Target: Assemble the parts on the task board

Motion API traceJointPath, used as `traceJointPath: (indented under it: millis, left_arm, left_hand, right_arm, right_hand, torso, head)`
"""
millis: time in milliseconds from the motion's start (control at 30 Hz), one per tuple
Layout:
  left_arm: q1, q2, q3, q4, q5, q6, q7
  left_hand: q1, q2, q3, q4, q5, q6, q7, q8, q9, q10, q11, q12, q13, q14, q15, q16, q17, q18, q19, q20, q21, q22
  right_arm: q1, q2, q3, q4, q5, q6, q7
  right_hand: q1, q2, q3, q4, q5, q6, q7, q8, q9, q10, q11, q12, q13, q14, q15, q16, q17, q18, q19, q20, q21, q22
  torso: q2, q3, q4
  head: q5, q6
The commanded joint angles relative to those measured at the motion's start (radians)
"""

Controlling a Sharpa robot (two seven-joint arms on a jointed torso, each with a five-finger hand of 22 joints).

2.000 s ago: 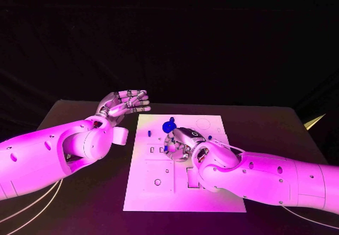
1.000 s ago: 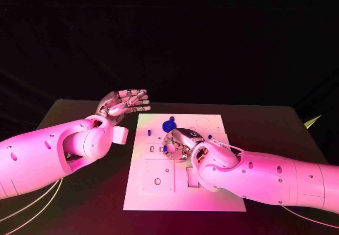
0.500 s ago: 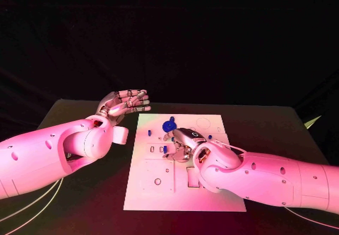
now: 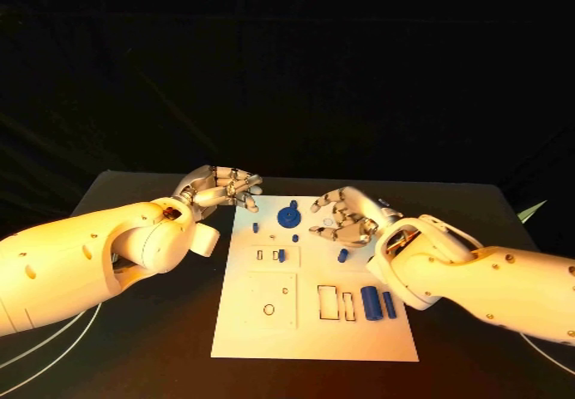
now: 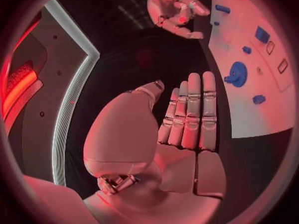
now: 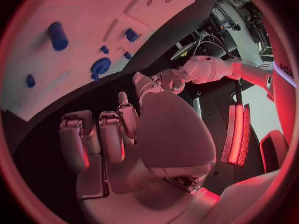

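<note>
The white task board (image 4: pixel 270 332) lies in the middle of the black table. On it are a blue gear (image 4: pixel 289 217), small blue pegs (image 4: pixel 255 225), a blue piece (image 4: pixel 282 255) standing in a slot, and two blue cylinders (image 4: pixel 371 302) near its right edge. My right hand (image 4: pixel 341 218) hovers over the board's far right part with loosely bent fingers and holds nothing. My left hand (image 4: pixel 222 187) is off the board's far left corner, empty. The left wrist view shows its fingers (image 5: pixel 190 117) straight and the gear (image 5: pixel 237 73). The right wrist view shows my right hand (image 6: pixel 106 139), a cylinder (image 6: pixel 58 36) and the gear (image 6: pixel 99 65).
Bare black table (image 4: pixel 144 349) surrounds the board on every side. Empty rectangular slots (image 4: pixel 327 301) and a small round hole (image 4: pixel 268 309) mark the board's near half. Thin cables (image 4: pixel 48 341) trail near the table's left front.
My right hand has lifted off the board's middle and moved to its far right, leaving the blue piece in its slot and uncovering the two cylinders. The left hand has shifted slightly.
</note>
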Motion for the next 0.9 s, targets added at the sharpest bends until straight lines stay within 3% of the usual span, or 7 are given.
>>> traceJointPath:
  millis: [33,167,200,233,300,467,900]
  left_arm:
    - [0.005,0.006,0.001,0.002,-0.247,0.101,-0.226]
    - [0.015,0.029,0.001,-0.007,-0.389,0.154,-0.404]
    - [0.018,0.036,0.001,-0.011,-0.424,0.169,-0.446]
    - [0.020,0.044,0.001,-0.015,-0.458,0.187,-0.483]
    - [0.024,0.058,0.001,-0.023,-0.513,0.217,-0.537]
    - [0.032,0.098,0.000,-0.048,-0.662,0.304,-0.654]
    - [0.074,0.204,-0.031,-0.136,-0.798,0.430,-0.737]
  left_hand:
    - [-0.032,-0.003,-0.012,0.012,-0.003,-0.002,-0.036,0.103,0.083,0.016,-0.037,0.152,0.124,0.004,-0.037,0.237,0.166,0.008,0.002,-0.029,0.163,0.107]
    - [-0.113,0.023,-0.036,0.047,-0.003,-0.055,-0.036,0.185,0.163,-0.035,-0.044,0.331,0.279,0.087,-0.039,0.512,0.410,-0.011,0.028,-0.038,0.407,0.357]
    - [-0.142,0.036,-0.049,0.045,0.000,-0.096,-0.036,0.231,0.203,-0.094,-0.043,0.421,0.355,0.144,-0.040,0.626,0.529,-0.026,0.060,-0.039,0.513,0.479]
    - [-0.201,0.052,-0.073,0.050,0.002,-0.129,-0.038,0.277,0.237,-0.117,-0.046,0.522,0.427,0.287,-0.043,0.818,0.775,-0.066,0.210,-0.040,0.681,0.739]
    - [-0.227,0.069,-0.089,0.048,0.001,-0.152,-0.044,0.341,0.279,-0.150,-0.047,0.623,0.495,0.314,-0.046,0.865,0.842,-0.077,0.239,-0.043,0.739,0.825]
    - [-0.241,0.066,-0.114,0.050,0.000,-0.156,-0.058,0.405,0.317,-0.098,-0.059,0.770,0.635,0.354,-0.056,0.914,0.921,-0.093,0.286,-0.050,0.795,0.921]
    - [-0.291,0.077,-0.156,0.052,-0.001,-0.139,-0.075,0.454,0.352,-0.044,-0.074,0.853,0.724,0.369,-0.069,0.930,0.951,-0.099,0.304,-0.059,0.816,0.959]
  right_arm:
    - [0.031,-0.046,0.001,0.012,0.227,-0.003,0.067]
    - [0.058,-0.102,0.001,0.014,0.289,0.025,0.063]
    - [0.061,-0.112,0.001,0.012,0.297,0.030,0.063]
    - [0.064,-0.119,0.001,0.010,0.303,0.034,0.063]
    - [0.067,-0.128,0.001,0.007,0.311,0.039,0.062]
    - [0.071,-0.142,0.001,-0.003,0.311,0.041,0.042]
    - [0.073,-0.140,0.000,-0.027,0.307,0.038,0.010]
  right_hand:
    - [-0.003,0.010,0.006,0.003,-0.007,0.008,0.001,0.007,0.002,0.007,-0.005,0.003,0.045,0.091,-0.008,-0.004,0.208,-0.013,0.101,-0.007,0.000,0.259]
    - [-0.009,0.007,0.007,0.007,-0.011,0.007,0.000,0.012,0.003,0.008,-0.005,0.005,0.046,0.091,-0.009,-0.004,0.208,-0.013,0.101,-0.008,0.000,0.259]
    - [-0.009,0.007,0.007,0.007,-0.011,0.007,0.000,0.012,0.003,0.008,-0.005,0.005,0.046,0.091,-0.009,-0.004,0.208,-0.013,0.101,-0.008,0.000,0.259]
    - [-0.009,0.007,0.007,0.007,-0.011,0.007,0.000,0.012,0.003,0.008,-0.005,0.005,0.046,0.091,-0.009,-0.004,0.208,-0.013,0.101,-0.008,0.000,0.259]
    - [-0.011,0.007,0.007,0.008,-0.012,0.007,0.000,0.014,0.003,0.008,-0.006,0.005,0.045,0.091,-0.009,-0.004,0.208,-0.013,0.102,-0.009,0.001,0.260]
    - [-0.002,0.002,0.018,0.002,0.006,0.000,-0.001,0.021,0.003,0.009,-0.007,0.007,0.046,0.091,-0.011,-0.003,0.210,-0.014,0.103,-0.011,0.002,0.261]
    - [-0.005,-0.004,0.020,0.003,0.008,-0.007,0.000,0.023,0.002,0.009,-0.007,0.006,0.044,0.091,-0.011,-0.003,0.210,-0.014,0.103,-0.011,0.002,0.261]
  torso:
    - [-0.010,0.0011,-0.0020]
    - [-0.018,0.0037,-0.0045]
    - [-0.019,0.0048,-0.0048]
    - [-0.020,0.0069,-0.0051]
    - [-0.020,0.0089,-0.0059]
    - [-0.024,0.0127,-0.0074]
    - [-0.026,0.0148,-0.0087]
  head:
    - [0.000,-0.005]
    - [0.008,-0.003]
    - [0.009,-0.003]
    - [0.010,-0.002]
    - [0.012,-0.002]
    - [0.014,-0.004]
    - [0.027,-0.008]
